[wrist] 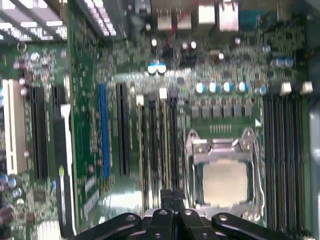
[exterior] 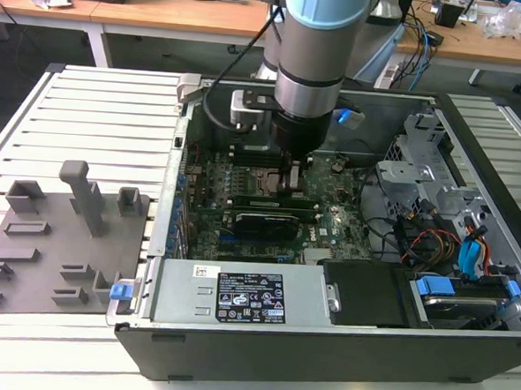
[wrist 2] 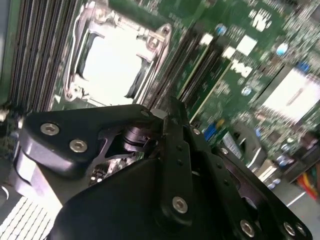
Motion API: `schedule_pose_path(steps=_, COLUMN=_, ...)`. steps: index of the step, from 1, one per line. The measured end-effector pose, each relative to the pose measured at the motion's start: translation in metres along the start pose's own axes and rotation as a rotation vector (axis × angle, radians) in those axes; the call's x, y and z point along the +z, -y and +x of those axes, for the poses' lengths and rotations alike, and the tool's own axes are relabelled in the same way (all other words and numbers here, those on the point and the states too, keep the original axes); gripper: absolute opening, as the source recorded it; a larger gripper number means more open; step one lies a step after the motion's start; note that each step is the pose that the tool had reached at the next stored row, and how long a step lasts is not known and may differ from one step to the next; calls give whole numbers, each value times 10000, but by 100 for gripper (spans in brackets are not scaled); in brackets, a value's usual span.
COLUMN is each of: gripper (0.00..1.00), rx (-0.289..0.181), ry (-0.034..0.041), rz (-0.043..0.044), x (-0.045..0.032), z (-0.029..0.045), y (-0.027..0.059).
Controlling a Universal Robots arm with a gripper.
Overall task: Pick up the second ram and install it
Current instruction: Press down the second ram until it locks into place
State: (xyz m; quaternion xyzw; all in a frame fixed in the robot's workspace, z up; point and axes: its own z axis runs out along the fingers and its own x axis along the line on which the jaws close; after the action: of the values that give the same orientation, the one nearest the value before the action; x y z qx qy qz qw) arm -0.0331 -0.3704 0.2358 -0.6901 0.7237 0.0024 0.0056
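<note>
My gripper (exterior: 292, 179) reaches down into the open computer case (exterior: 260, 354), over the motherboard. In both wrist views its black fingertips (wrist: 172, 196) are pressed together with no gap. They hang over the black memory slots (wrist: 157, 145) beside the CPU socket (wrist: 225, 175). A long, slim green stick, the ram (exterior: 256, 197), sits along those slots just below the fingertips in the exterior view. I cannot tell whether the tips touch it. In the second wrist view the gripper (wrist 2: 172, 107) points at the slots (wrist 2: 200, 65) next to the socket (wrist 2: 112, 60).
A black-shrouded card (exterior: 263, 222) lies just in front of the slots. Cables and drive cages (exterior: 453, 233) fill the case on the exterior view's right. A grey parts fixture (exterior: 63, 236) rests on the slatted table at the exterior view's left. A power supply (exterior: 237, 295) lines the case's near wall.
</note>
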Motion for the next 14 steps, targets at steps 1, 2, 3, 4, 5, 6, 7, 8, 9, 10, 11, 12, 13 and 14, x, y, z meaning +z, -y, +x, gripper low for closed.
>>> schedule_pose_path(steps=1, gripper=11, rx=-3, ry=1, rz=20, x=0, z=4, y=-74)
schedule_pose_path(steps=2, gripper=11, rx=-1, ry=1, rz=27, x=0, z=5, y=-109)
schedule_pose_path(steps=3, gripper=11, rx=-2, ry=2, rz=37, x=1, z=7, y=-148)
schedule_pose_path(steps=4, gripper=11, rx=-2, ry=2, rz=47, x=4, z=10, y=-211)
schedule_pose_path(steps=5, gripper=11, rx=-3, ry=2, rz=53, x=9, z=13, y=-277)
schedule_pose_path(steps=6, gripper=11, rx=-2, ry=3, rz=58, x=16, z=16, y=-335)
schedule_pose_path(steps=7, gripper=11, rx=-3, ry=1, rz=59, x=28, z=19, y=-386)
schedule_pose_path(steps=8, gripper=11, rx=-3, ry=0, rz=58, x=35, z=20, y=-399)
schedule_pose_path(steps=9, gripper=11, rx=-3, ry=-3, rz=56, x=46, z=21, y=-410)
schedule_pose_path(steps=10, gripper=11, rx=-3, ry=-2, rz=55, x=61, z=21, y=-417)
schedule_pose_path(steps=11, gripper=11, rx=-3, ry=3, rz=55, x=67, z=21, y=-417)
schedule_pose_path(steps=12, gripper=11, rx=-3, ry=-1, rz=55, x=71, z=21, y=-417)
schedule_pose_path(steps=13, gripper=11, rx=-3, ry=-5, rz=55, x=75, z=22, y=-418)
schedule_pose_path(steps=14, gripper=11, rx=-2, ry=3, rz=58, x=75, z=21, y=-417)
